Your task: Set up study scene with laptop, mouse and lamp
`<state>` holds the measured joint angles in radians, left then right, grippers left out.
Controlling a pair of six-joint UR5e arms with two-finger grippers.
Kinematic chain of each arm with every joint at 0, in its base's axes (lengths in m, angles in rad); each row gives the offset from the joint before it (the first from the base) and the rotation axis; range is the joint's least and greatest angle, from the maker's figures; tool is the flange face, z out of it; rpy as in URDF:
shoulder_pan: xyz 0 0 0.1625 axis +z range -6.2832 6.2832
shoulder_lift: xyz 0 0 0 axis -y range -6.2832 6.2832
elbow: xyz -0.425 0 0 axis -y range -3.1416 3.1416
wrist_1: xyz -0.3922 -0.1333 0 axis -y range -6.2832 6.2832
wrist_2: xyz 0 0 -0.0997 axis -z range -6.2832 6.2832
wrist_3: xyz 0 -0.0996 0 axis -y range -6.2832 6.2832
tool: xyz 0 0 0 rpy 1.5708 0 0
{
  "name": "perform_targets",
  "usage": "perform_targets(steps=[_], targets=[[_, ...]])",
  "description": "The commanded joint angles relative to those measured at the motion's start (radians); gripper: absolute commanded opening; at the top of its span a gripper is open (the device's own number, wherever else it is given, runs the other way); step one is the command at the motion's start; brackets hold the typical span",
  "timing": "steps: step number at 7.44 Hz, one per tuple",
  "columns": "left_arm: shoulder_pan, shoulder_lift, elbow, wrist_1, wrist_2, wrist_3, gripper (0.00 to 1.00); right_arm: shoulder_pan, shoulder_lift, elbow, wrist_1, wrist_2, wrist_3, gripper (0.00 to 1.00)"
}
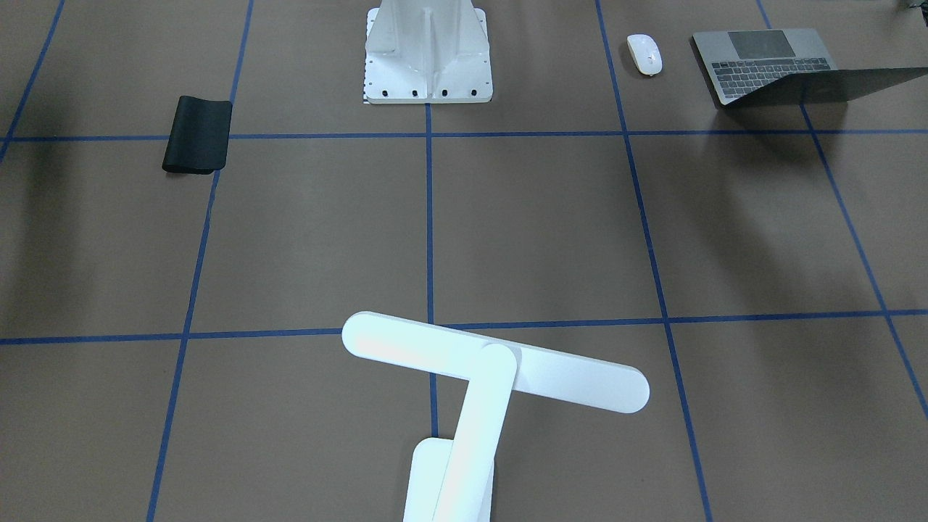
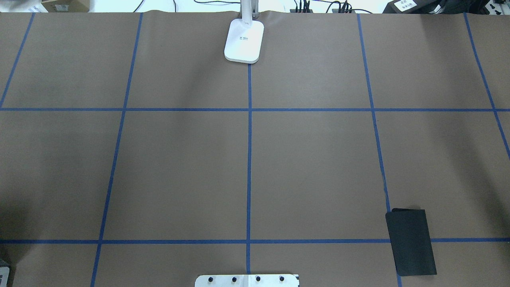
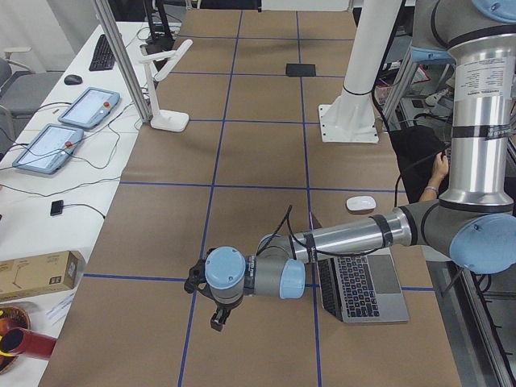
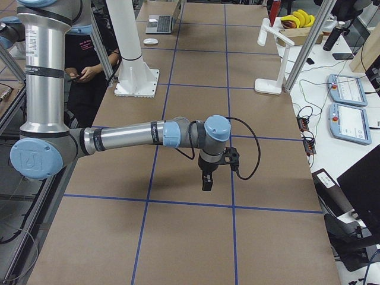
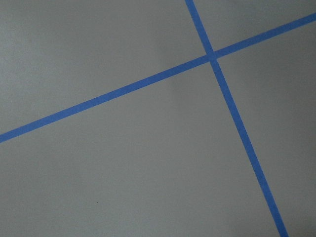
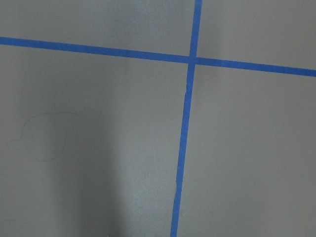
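landmark: white ribbed pedestal (image 1: 428, 51) at the robot's edge of the table (image 1: 544, 217). laptop (image 1: 776, 65) sits off the pedestal's left side (robot's left) at the same edge, lid open, keys and trackpad showing. mouse (image 1: 644, 54) lies between pedestal and laptop, just beside the laptop, not touching it. lamp (image 1: 493, 370) stands straight across the table from the pedestal at the far edge, bar head crosswise. black mat (image 1: 197, 134) lies to the pedestal's right, a bit further out. left gripper (image 3: 218, 318) hangs over bare paper out past the laptop, pointing down. right gripper (image 4: 206, 181) does likewise out from the pedestal's right side. both show in side views only, so can't tell whether the jaws are apart or closed. wrist cams show just brown paper and blue tape lines (image 5: 148, 81).
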<state>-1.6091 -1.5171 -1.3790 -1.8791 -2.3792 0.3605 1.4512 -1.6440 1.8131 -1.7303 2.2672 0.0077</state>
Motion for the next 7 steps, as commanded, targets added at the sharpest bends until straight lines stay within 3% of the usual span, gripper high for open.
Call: perform_targets(steps=[1,4,7], targets=[[0.0,0.0,0.0,0.0,0.0,-0.002,1.0,0.0,0.016,0.0,0.017,0.006,-0.005,1.0],[-0.002,0.005,0.002,0.012,0.0,0.003,1.0,-0.012,0.033,-0.011,0.025,0.006,-0.005,1.0],[-0.117,0.017,0.006,0.122,0.0,0.321,1.0,-0.078,0.055,-0.014,0.026,0.003,-0.002,1.0]])
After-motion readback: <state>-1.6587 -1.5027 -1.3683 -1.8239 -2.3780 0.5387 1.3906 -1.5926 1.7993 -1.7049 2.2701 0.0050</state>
